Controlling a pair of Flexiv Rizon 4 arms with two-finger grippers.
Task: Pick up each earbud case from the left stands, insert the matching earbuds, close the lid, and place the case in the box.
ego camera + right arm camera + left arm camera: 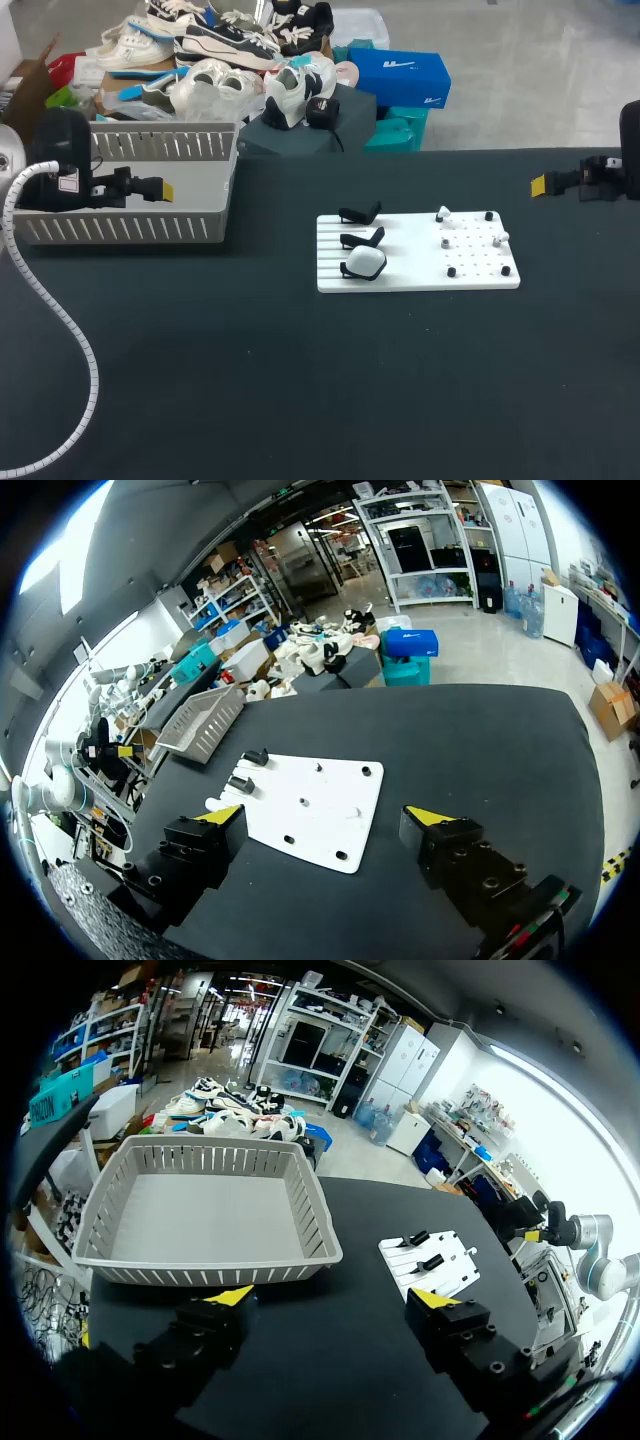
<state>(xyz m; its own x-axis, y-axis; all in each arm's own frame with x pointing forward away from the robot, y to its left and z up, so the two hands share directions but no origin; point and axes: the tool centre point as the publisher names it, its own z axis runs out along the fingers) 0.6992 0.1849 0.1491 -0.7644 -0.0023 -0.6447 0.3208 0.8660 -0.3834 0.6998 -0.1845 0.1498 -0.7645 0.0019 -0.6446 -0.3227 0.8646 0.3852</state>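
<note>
Single earbud case (365, 263) seated on the nearest stand of the white board (405, 277), earbuds (443, 214) on pegs opposite. Box (120, 232) well apart, beside the left gripper (332, 1298). Right gripper (327, 814) parked off-board. Both have fingers apart, likely staged for pick and insert.

No words or numbers are showing clearly enough to read on the table (300, 400) or on the box (120, 230). A small white tag (68, 183) on the left arm (58, 140) is carrying marks, but they are too tiny to read.
</note>
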